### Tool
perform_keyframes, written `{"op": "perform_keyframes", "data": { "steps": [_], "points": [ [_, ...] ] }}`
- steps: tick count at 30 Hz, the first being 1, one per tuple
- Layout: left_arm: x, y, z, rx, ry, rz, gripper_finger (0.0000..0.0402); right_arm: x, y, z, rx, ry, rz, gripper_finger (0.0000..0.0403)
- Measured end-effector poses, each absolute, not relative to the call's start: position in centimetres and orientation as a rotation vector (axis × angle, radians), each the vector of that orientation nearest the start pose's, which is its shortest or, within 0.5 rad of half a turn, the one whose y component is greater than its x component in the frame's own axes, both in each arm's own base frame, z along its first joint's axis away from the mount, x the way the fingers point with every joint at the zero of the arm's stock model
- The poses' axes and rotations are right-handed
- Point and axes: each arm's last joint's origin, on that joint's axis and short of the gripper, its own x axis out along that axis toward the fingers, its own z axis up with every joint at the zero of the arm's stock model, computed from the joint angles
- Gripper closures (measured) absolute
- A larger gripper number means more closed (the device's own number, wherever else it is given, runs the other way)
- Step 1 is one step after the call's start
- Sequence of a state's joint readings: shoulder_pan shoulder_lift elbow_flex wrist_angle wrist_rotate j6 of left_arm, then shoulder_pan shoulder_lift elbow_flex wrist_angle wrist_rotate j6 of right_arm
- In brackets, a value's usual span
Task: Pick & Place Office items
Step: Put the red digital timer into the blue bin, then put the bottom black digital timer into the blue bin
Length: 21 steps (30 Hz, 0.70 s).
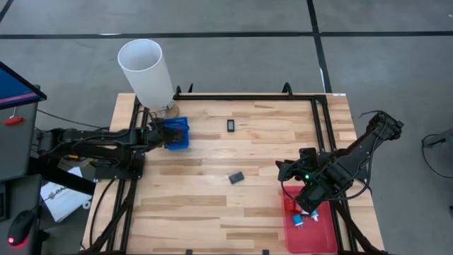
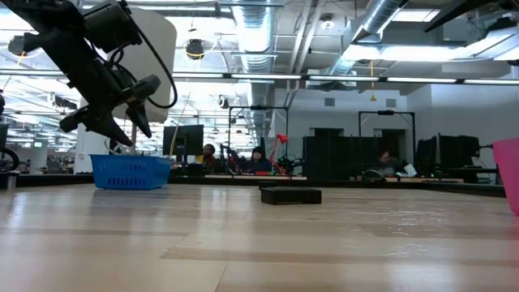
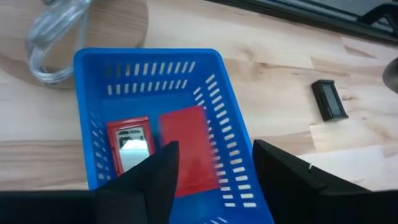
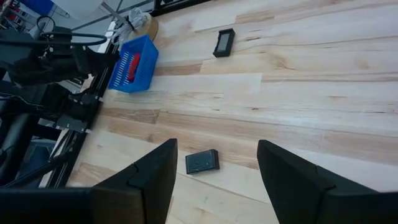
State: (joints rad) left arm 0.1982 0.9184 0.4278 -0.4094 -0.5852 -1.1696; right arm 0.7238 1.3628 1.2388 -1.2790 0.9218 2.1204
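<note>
My left gripper [image 1: 167, 134] [image 3: 214, 180] hovers open above the square blue bin [image 1: 177, 133] [image 3: 149, 118] near the table's left edge. In the bin lie a red framed piece [image 3: 130, 144] and a flat red piece [image 3: 188, 149]. My right gripper [image 1: 285, 171] [image 4: 214, 180] is open, over the table just beyond the red tray [image 1: 308, 234]. It points toward a small black block [image 1: 236, 177] [image 4: 202, 162] lying flat on the table. A second black block [image 1: 231, 125] [image 4: 224, 42] [image 3: 328, 99] lies farther back. Small light blue and white pieces [image 1: 299, 220] sit in the red tray.
A tall white cylinder [image 1: 146, 71] stands on a round wooden base [image 3: 118, 28] at the far left corner, right behind the bin. A black frame [image 1: 248, 95] runs along the far edge and the sides. In the low view, people sit in the room beyond the table.
</note>
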Motion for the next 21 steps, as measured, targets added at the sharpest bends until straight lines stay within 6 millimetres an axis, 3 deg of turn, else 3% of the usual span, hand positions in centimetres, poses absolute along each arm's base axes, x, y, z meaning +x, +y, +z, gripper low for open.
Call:
{"op": "perform_keyframes", "data": {
  "steps": [9,15,21],
  "points": [
    [16.6,4.1,18.6,-0.760,0.352,0.998,0.0170,18.8,13.5,30.7,0.933,0.321,-0.906,0.0188],
    [18.9,2.0,20.8,-0.603,0.315,0.512,0.0172,18.7,13.5,30.7,0.928,0.323,-0.908,0.0188],
    [20.6,-1.1,20.7,-0.349,0.351,0.180,0.0186,18.7,13.4,30.7,0.915,0.329,-0.915,0.0188]
  ]
}}
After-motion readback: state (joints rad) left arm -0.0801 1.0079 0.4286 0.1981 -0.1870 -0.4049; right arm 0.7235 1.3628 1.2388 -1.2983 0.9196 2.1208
